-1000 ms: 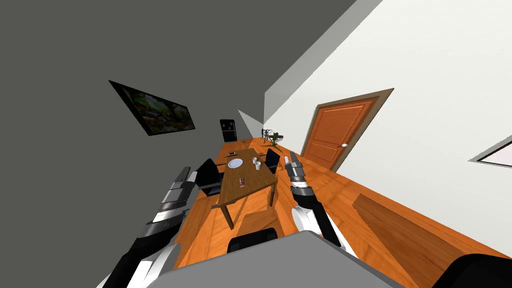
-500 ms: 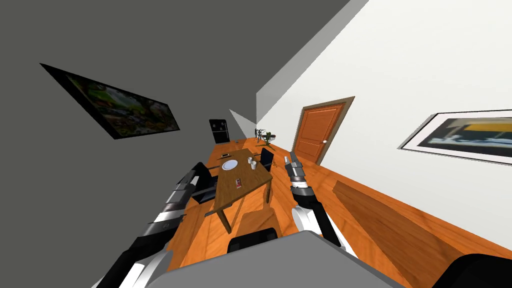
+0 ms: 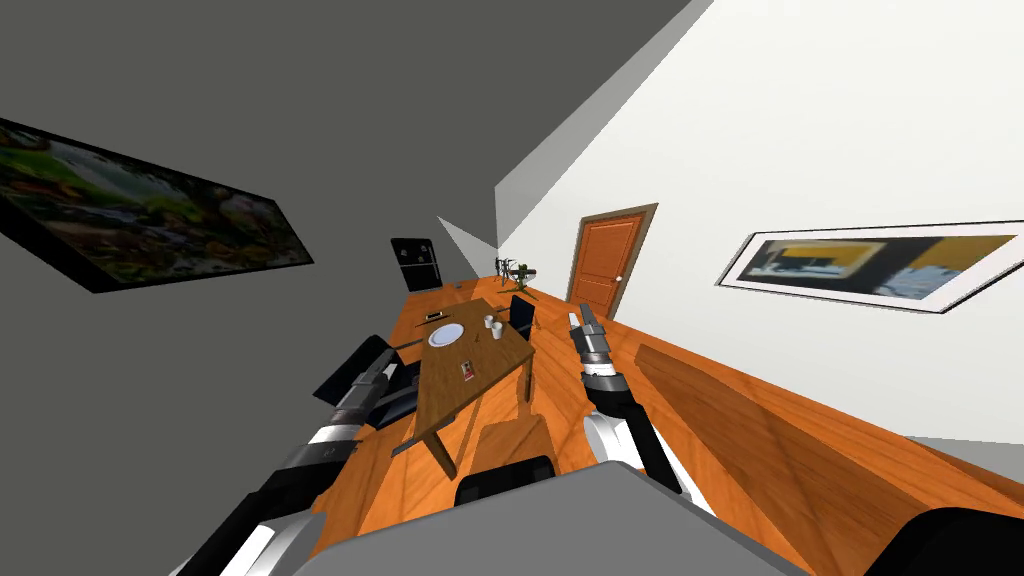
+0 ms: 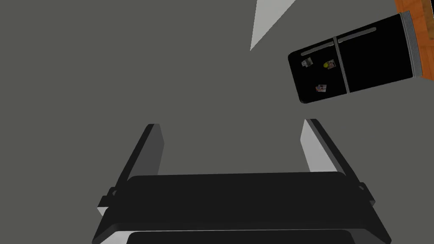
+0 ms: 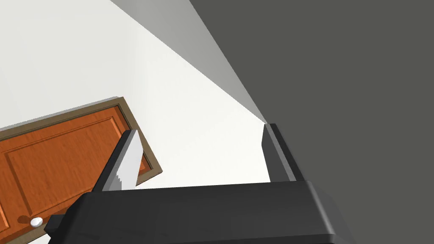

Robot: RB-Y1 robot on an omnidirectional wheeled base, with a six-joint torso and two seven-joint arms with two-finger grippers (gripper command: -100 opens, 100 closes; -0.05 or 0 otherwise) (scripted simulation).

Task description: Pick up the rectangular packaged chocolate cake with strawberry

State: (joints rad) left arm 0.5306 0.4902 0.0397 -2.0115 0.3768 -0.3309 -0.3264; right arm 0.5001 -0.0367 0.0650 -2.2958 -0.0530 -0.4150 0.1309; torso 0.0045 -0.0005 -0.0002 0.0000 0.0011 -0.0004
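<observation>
In the head view a small red-and-dark rectangular package (image 3: 467,370) lies flat towards the near end of a long wooden table (image 3: 447,400), ahead of me. Both arms are raised in front of my chest, well short of the package. My left gripper (image 3: 385,358) is off the table's left side and my right gripper (image 3: 579,320) is off its right side. In the left wrist view the left gripper (image 4: 231,144) stands open with nothing between its fingers. The right gripper (image 5: 199,154) in the right wrist view is open and empty too.
On the table's far half are a white plate (image 3: 446,335), two white cups (image 3: 492,323) and a dark flat item (image 3: 434,318). Dark chairs (image 3: 365,378) (image 3: 521,312) flank the table. A black fridge (image 3: 415,264) and a door (image 3: 603,265) line the walls.
The whole head view has shifted: the table has slid left, and the framed pictures on both walls have too, so I have turned right. My right arm holds the same pose; my left arm has shifted slightly.
</observation>
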